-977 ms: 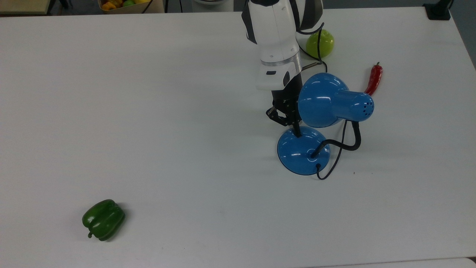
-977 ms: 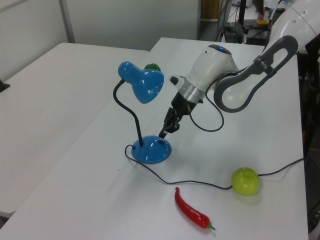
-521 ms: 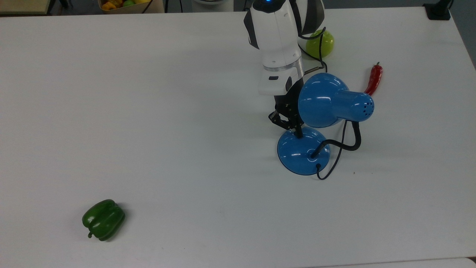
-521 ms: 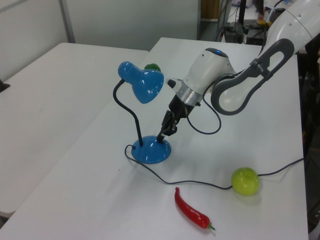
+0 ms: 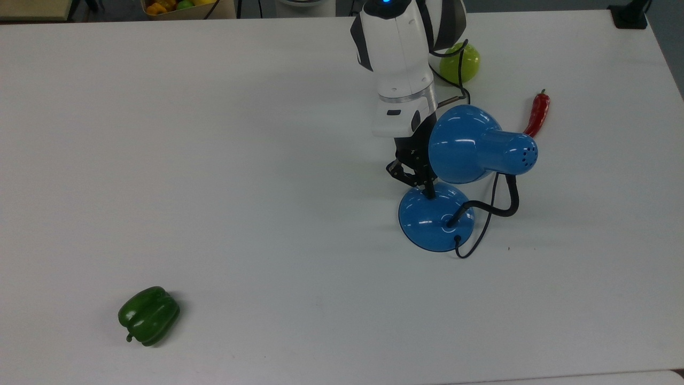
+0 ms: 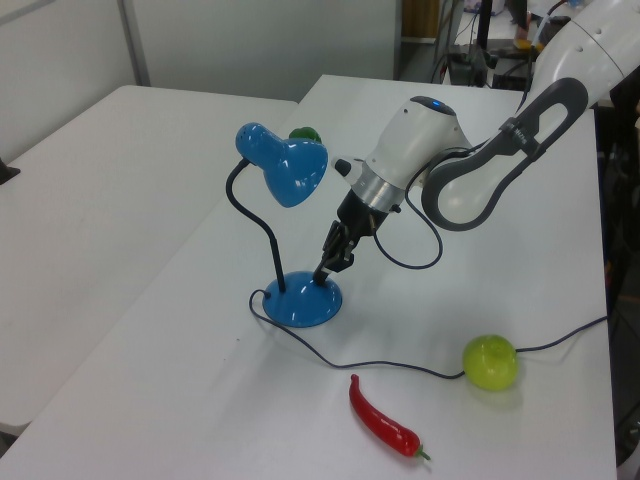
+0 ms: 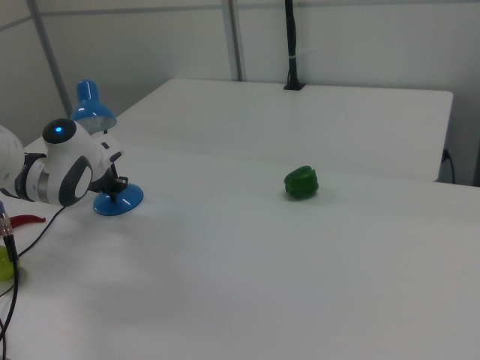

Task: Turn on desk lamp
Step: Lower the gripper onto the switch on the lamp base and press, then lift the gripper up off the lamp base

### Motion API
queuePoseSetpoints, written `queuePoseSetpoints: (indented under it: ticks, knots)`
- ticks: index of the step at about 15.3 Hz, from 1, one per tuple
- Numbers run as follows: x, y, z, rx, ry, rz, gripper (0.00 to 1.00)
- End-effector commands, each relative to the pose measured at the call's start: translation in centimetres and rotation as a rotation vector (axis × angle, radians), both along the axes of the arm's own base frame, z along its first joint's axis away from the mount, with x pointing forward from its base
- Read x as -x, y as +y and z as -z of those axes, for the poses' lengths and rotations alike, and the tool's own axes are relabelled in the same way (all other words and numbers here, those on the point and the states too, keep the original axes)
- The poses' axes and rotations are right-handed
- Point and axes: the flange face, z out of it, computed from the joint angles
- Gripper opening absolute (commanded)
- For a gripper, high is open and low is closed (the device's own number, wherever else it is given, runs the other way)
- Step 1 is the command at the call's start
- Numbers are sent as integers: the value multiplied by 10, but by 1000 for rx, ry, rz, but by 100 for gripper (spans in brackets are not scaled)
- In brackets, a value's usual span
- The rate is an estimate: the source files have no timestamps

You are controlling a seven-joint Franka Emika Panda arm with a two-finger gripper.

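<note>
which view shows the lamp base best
The left view: the lamp base is seen whole from the side, with the tool tip down on its top. In the top view the base is partly under the shade. In the right view the base is small and partly behind the arm.

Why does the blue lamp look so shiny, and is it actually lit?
Top view: white streaks on the lamp shade and base are reflections of room light; shadows on the table are faint and soft. Left view: the shade shows similar glare, and no glow falls on the table below it, so it looks unlit. Right view: the robot arm sits close to the camera and hides part of the base.
</note>
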Motion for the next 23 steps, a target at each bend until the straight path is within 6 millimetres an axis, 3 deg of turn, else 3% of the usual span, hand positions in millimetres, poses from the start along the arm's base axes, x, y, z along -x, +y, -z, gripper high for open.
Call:
queuePoseSetpoints:
  ticks: [1,6,14,20,23]
  knots:
    - [-2,6,14,6,-2,-11,0]
    - [-2,6,18,7,-6,-12,0]
    - [17,-7,-11,24,-12,-4,0]
    - [30,-39,-14,54,12,24,0]
    - [34,-57,-17,94,108,31,0]
